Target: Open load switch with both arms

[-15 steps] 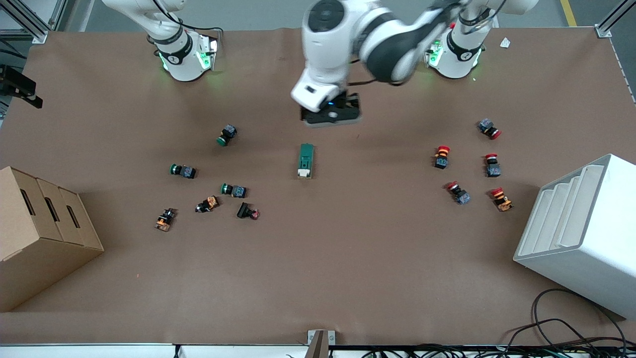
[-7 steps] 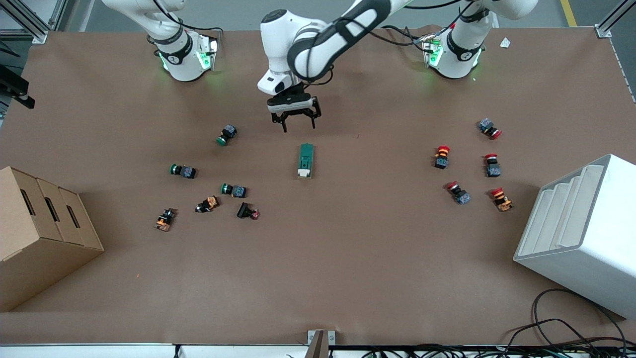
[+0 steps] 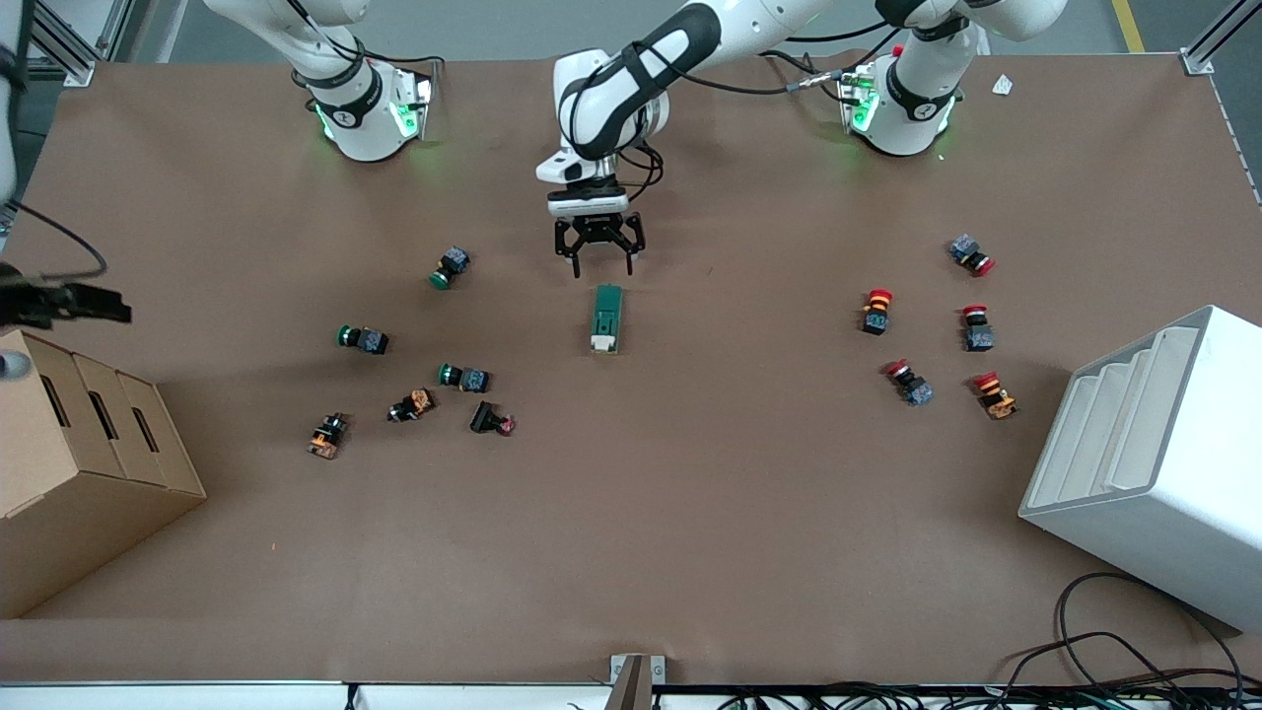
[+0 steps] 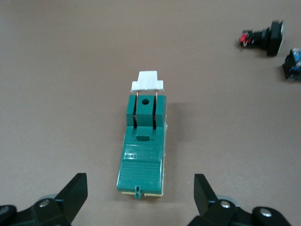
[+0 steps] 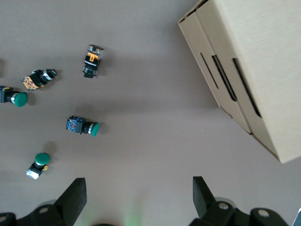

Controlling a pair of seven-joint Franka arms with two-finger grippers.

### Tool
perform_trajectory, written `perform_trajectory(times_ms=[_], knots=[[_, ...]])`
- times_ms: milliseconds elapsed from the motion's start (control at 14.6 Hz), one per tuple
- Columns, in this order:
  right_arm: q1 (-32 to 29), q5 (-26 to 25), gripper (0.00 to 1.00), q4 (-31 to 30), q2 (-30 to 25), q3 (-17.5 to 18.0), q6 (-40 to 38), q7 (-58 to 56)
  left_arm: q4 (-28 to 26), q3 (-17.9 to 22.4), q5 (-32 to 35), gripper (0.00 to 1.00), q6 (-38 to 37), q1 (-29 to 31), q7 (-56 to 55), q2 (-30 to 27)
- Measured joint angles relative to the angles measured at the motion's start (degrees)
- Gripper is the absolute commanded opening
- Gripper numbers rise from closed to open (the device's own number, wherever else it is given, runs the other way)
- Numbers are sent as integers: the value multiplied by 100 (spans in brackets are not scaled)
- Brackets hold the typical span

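The load switch lies flat in the middle of the table, a dark-green block with its white lever end pointing toward the front camera. My left gripper hovers open just over the switch's green end, the one toward the robots' bases. In the left wrist view the switch lies lengthwise in line with the gap of the left gripper, untouched by its black fingers. My right gripper hangs open high over the right arm's end of the table, above the cardboard box; its fingers hold nothing.
A cardboard box stands at the right arm's end, a white slotted rack at the left arm's end. Green and orange push-buttons are scattered toward the box, red ones toward the rack. Cables lie by the front edge.
My left arm has swung down and come closer to the load switch, its gripper now open just over the green end. The right gripper has shifted over the cardboard box.
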Motion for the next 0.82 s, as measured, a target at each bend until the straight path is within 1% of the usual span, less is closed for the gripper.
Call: perform_trajectory(times_ms=[137,274,479,616,822], knots=[[64,285,100,-5,38,37,-99,601,-86,4,516,100,-58,-2,-437,105],[355,587,100,-116,14,70,-99,1429,-108,10,923,100,-243,-2,-710,259],[1245,786,100,-620,25,115,477,2982,-110,11,1450,100,-541,-21,-1234,520],[1938,799,100,-945,48,140,868,4273,-104,13,1543,100,-705,-59,-1355,630],[2815,864,100,-1102,119,152,1193,6231,-98,16,1549,100,-907,-147,-1395,697]])
